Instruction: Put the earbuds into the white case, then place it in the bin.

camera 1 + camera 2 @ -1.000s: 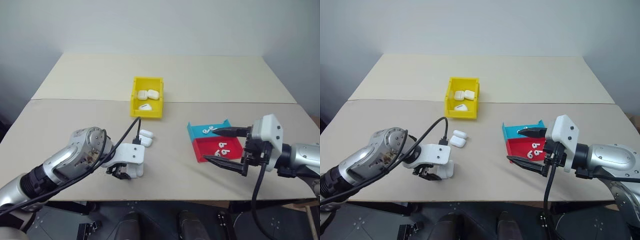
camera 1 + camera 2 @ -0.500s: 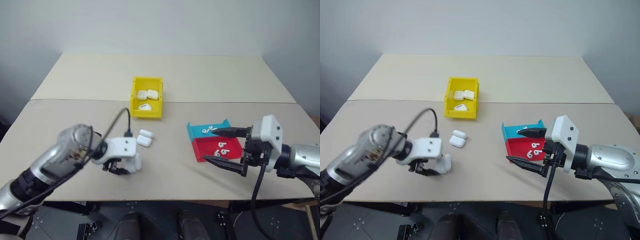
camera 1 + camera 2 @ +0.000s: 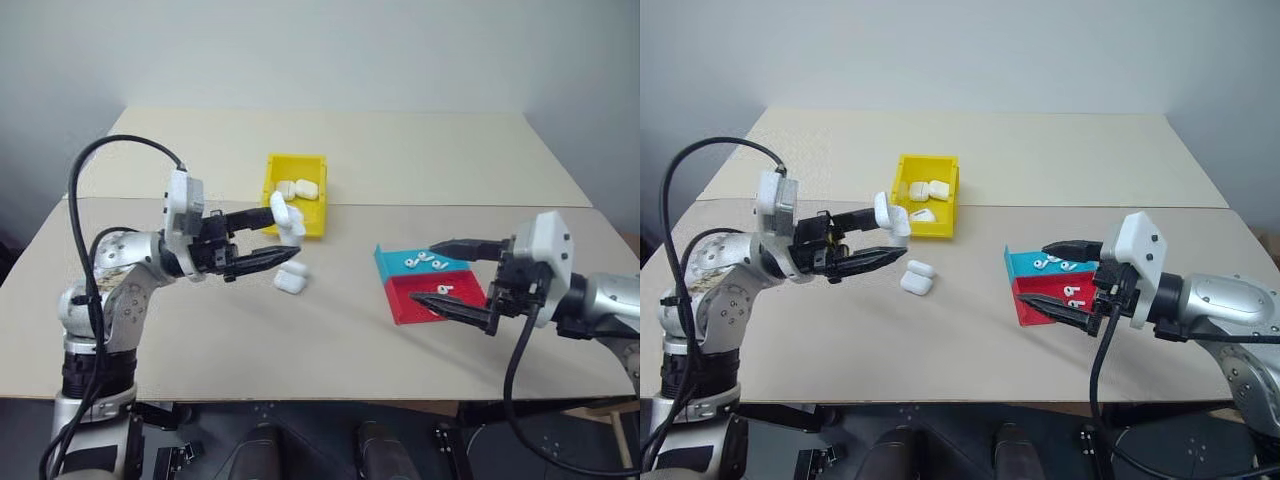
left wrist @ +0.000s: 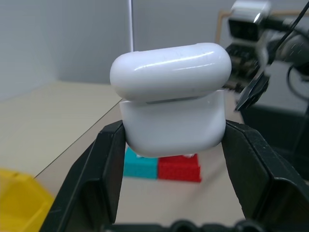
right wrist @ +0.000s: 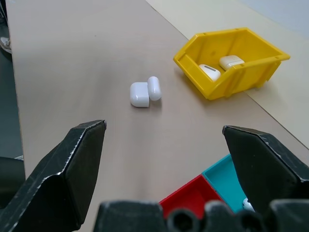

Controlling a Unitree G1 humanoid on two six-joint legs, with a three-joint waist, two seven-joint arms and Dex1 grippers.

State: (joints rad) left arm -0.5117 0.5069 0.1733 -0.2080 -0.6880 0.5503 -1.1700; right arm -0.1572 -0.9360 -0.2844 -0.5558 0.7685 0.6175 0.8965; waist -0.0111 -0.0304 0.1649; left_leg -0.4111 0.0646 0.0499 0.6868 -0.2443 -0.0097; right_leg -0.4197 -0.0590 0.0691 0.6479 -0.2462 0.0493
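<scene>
Two beige tabletops abutting, grey wall behind.

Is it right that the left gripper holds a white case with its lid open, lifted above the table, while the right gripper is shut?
Not quite. The right gripper is open, jaws wide apart in the right wrist view. The left gripper does hold the white case, lid open, above the table.

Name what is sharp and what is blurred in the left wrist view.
Left wrist view: the white case in the left pincer is sharp, with a glare streak across its lid; the yellow bin, tray and right pincer behind are soft.
</scene>
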